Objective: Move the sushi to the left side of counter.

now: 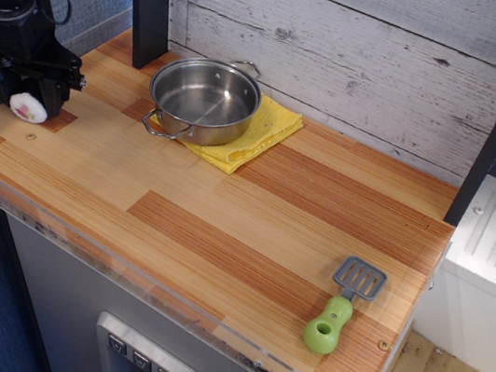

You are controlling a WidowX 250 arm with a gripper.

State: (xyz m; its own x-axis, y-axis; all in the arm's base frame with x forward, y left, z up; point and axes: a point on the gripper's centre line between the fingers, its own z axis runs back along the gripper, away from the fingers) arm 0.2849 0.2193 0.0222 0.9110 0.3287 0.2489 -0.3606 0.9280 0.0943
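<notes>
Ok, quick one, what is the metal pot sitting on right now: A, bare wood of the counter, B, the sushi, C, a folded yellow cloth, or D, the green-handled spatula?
C: the pot rests on the yellow cloth, whose corners stick out beneath it at the back of the counter, while the spatula lies apart at the front right.
</notes>
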